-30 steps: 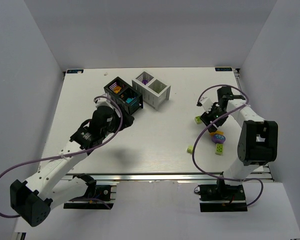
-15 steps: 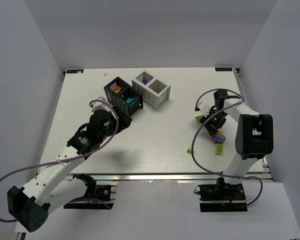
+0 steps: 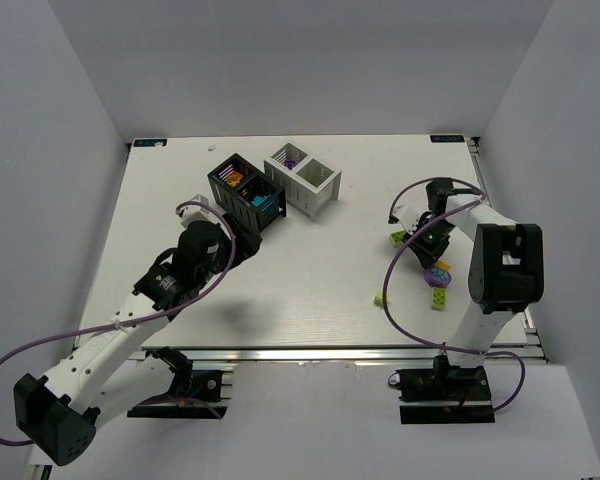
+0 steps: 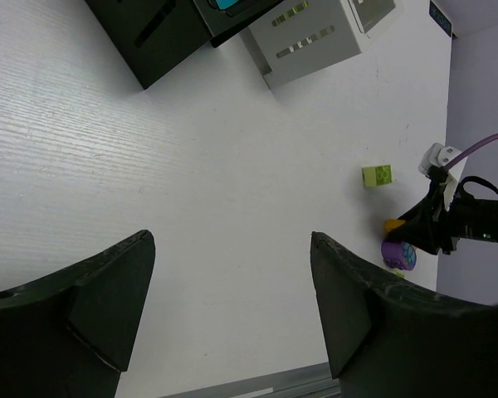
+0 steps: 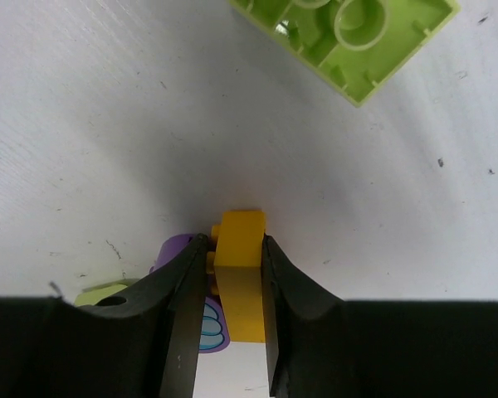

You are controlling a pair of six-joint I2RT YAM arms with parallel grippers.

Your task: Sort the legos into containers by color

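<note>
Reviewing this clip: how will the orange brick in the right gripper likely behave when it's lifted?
The orange brick looks like rigid moulded plastic, so it probably won't deform under the right gripper. It is small, so likely light. Its studded side and the side opposite are pinched by narrow fingers, so it might pivot or slip, and the purple piece beside it may get nudged.

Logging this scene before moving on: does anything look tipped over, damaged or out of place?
One lime green brick lies upside down, hollow underside up, just beyond the orange brick clamped in the jaws of the right gripper. Nothing looks spilled or broken.
</note>
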